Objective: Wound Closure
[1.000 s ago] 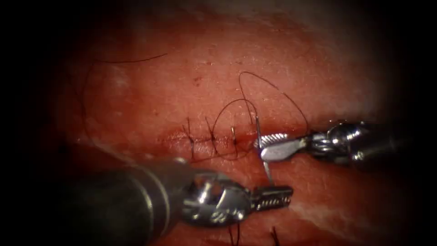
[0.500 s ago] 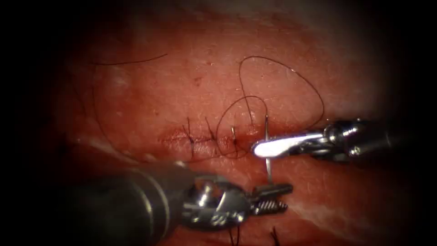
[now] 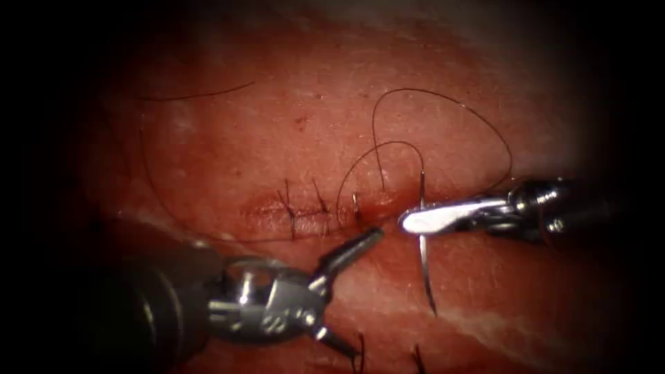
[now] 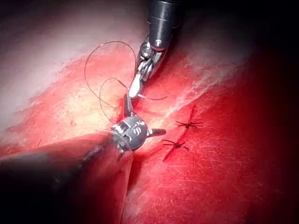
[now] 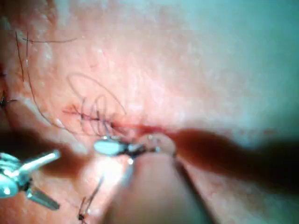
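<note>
My right tool [image 3: 410,221] comes in from the right, jaws shut on the curved needle [image 3: 426,270] about a third of the way from its thread end. The needle hangs free above the tissue [image 3: 485,138], just right of the stitched cut [image 3: 305,209], point towards the near side. The dark thread [image 3: 450,97] loops from the needle's far end and trails away left. My left tool [image 3: 368,291] stands near and left of the needle, jaws wide open and holding nothing. The left wrist view shows the open left jaws [image 4: 144,116] near the right tool [image 4: 140,81].
Several dark stitches [image 3: 322,206] cross the cut. Short cut ends of thread [image 3: 415,357] stick up at the near edge. A long strand of thread [image 3: 149,187] curves over the tissue at the left. Two more knotted stitches [image 4: 187,124] lie beside the left tool.
The right jaws closed on the needle about a third of the way from its thread end. The left jaws, shut on its near end a second ago, opened and drew back left. The needle shifted slightly right with the right tool.
</note>
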`<state>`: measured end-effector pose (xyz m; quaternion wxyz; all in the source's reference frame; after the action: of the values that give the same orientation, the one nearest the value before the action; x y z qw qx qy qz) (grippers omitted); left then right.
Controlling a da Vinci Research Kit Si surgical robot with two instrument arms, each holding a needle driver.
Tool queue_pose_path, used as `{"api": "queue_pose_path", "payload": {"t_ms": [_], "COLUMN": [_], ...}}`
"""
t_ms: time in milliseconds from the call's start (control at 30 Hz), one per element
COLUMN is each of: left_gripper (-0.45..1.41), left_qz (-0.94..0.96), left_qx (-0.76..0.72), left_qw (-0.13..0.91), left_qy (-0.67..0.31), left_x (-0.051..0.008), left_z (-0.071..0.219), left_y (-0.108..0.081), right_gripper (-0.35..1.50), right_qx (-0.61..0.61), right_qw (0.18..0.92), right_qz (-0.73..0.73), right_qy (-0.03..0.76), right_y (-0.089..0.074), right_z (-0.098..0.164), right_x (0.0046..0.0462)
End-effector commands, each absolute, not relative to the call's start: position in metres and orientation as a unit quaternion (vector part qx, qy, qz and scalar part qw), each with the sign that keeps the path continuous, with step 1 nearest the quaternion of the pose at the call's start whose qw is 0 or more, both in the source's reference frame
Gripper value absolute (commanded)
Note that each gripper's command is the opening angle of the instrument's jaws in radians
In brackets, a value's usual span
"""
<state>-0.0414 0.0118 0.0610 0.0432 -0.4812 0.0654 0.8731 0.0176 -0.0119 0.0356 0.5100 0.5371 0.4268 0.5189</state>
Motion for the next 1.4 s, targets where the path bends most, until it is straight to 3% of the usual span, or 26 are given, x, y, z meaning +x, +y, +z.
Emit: {"api": "queue_pose_path", "payload": {"t_ms": [33,133,233,433,1400], "left_gripper": [0.74,0.46,0.02,-0.45,-0.45], "left_qz": [0.873,0.876,0.879,0.889,0.889], "left_qx": [-0.481,-0.474,-0.462,-0.433,-0.443], "left_qw": [0.044,0.071,0.104,0.145,0.114], "left_qy": [0.065,0.060,0.056,0.039,0.014], "left_x": [-0.0420,-0.0415,-0.0412,-0.0413,-0.0432], "left_z": [0.0622,0.0641,0.0658,0.0684,0.0669], "left_y": [0.0116,0.0129,0.0138,0.0142,0.0106], "right_gripper": [-0.35,-0.35,-0.35,-0.35,-0.35], "right_qx": [0.539,0.540,0.540,0.540,0.538], "right_qw": [0.509,0.509,0.509,0.509,0.481], "right_qz": [0.519,0.518,0.518,0.518,0.534], "right_qy": [0.425,0.425,0.425,0.425,0.440], "right_y": [-0.0130,-0.0131,-0.0131,-0.0132,-0.0126], "right_z": [0.0361,0.0360,0.0359,0.0358,0.0350], "right_x": [0.0179,0.0178,0.0177,0.0178,0.0176]}}
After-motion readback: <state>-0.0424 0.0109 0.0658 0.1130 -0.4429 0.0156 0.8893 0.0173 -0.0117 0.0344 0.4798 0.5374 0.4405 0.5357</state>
